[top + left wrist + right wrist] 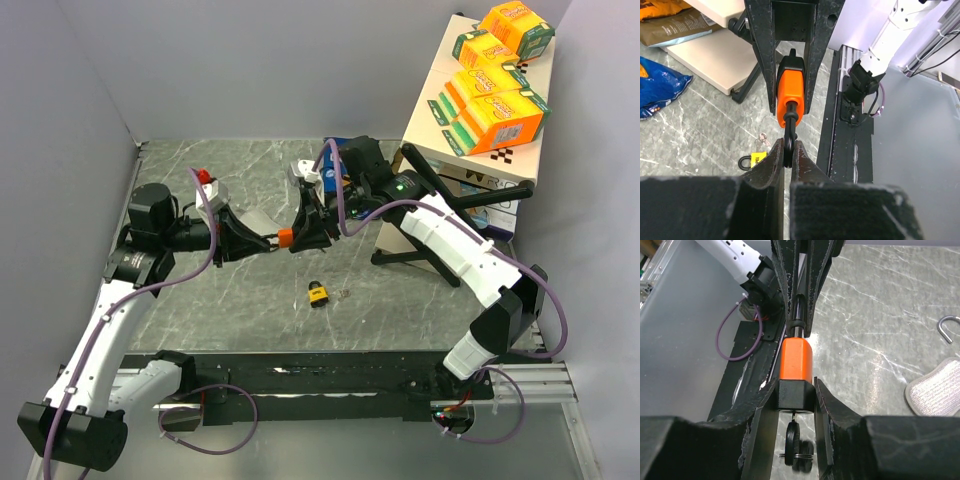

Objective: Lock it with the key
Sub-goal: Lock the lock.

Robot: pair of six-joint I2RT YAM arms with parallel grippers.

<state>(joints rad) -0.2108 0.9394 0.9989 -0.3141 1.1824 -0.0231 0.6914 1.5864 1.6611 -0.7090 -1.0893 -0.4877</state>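
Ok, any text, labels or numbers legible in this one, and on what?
No text can be read in any view.
On the orange-and-green boxes: printed fronts, too small to read.
On the yellow padlock: label blurred.
On the blue bag: no legible print.
On the orange padlock: no marking visible.

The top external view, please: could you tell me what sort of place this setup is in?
Probably a robotics lab cell: grey partition walls box in a marble-patterned tabletop, two robot arms are mounted on a rail at its near edge, and orange cartons sit stacked on a side shelf.
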